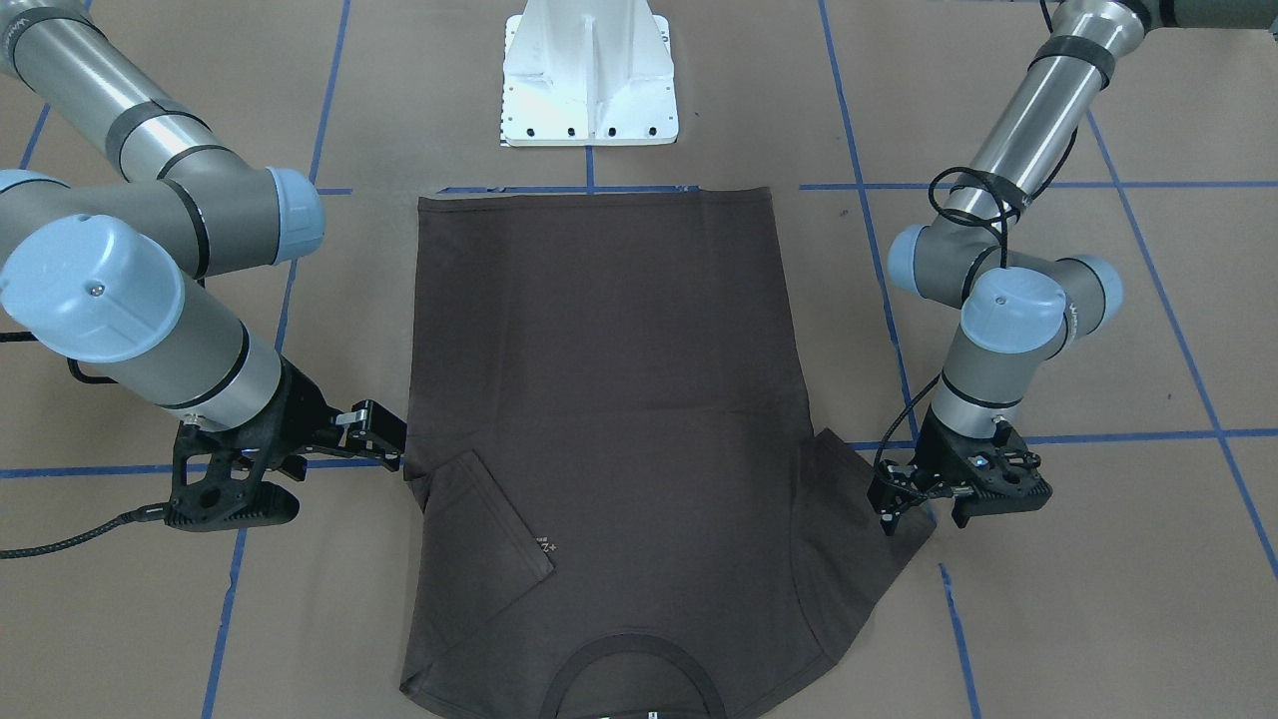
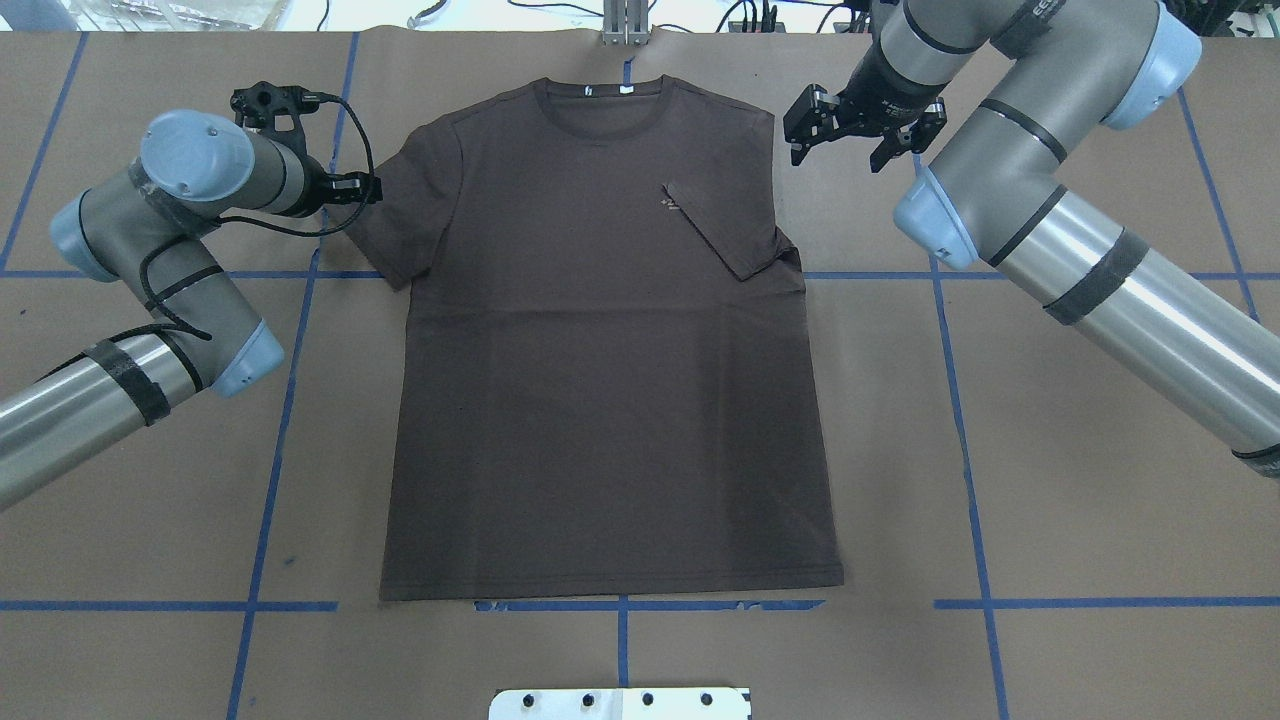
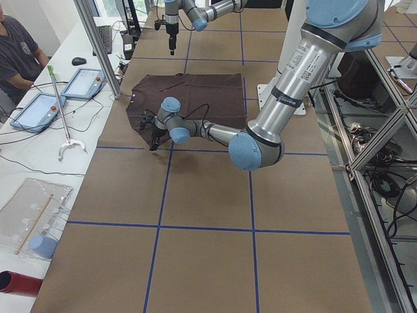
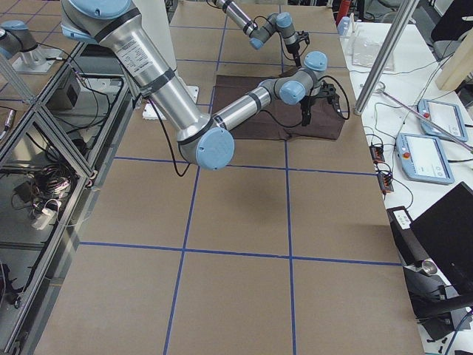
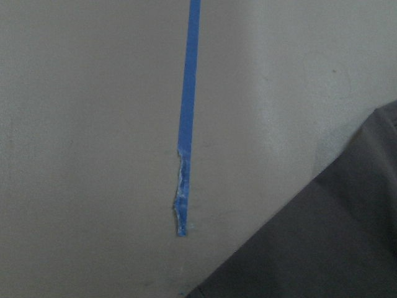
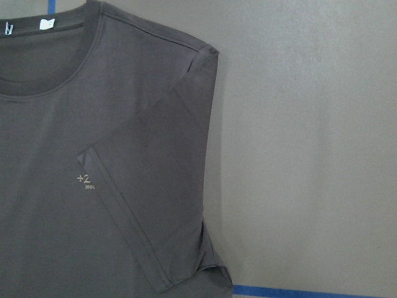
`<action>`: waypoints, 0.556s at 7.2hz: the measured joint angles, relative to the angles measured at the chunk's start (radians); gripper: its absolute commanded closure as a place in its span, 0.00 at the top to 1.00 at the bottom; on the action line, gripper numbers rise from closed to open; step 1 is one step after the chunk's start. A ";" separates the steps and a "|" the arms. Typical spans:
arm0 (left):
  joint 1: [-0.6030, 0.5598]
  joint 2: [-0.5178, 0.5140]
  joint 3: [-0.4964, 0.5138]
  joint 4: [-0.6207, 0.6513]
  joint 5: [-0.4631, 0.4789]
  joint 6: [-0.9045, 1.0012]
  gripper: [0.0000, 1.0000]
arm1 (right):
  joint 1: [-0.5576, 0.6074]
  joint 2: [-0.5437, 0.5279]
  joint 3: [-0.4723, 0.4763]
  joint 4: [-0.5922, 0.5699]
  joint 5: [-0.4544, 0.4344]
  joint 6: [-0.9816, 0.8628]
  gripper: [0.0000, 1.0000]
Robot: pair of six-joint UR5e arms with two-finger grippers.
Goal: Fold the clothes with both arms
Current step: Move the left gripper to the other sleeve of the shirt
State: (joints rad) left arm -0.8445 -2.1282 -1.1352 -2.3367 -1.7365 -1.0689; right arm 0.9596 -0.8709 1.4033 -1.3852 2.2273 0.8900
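Tucking sleeves looks like the step: the T-shirt (image 2: pixel 600 400) lies flat on the table (image 2: pixel 1050 450), right sleeve (image 2: pixel 725 225) folded in, right gripper (image 2: pixel 835 150) wide and empty beside it; the left gripper (image 2: pixel 360 187), also wide, should next pinch the spread left sleeve (image 2: pixel 400 215)

The T-shirt (image 6: pixel 62 236) carries pale chest lettering (image 6: pixel 84 179) reading "+2"; a smaller line beneath it is too tiny to read, and the folded sleeve covers its end. Marks on the white neck tags (image 6: pixel 44 24) are illegible.
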 measured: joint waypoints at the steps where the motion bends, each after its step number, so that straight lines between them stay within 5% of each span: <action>1: 0.001 0.000 0.007 0.000 0.000 0.001 0.53 | -0.001 0.001 -0.001 0.000 0.000 0.001 1.00; 3: 0.003 -0.001 0.011 0.000 0.000 0.004 0.09 | -0.002 0.001 -0.001 0.000 0.000 0.003 1.00; 4: 0.002 -0.001 0.009 0.000 0.000 0.008 0.00 | -0.002 0.002 0.000 0.000 0.000 0.004 1.00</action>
State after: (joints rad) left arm -0.8425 -2.1292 -1.1258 -2.3363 -1.7364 -1.0611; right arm 0.9573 -0.8693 1.4029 -1.3852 2.2273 0.8941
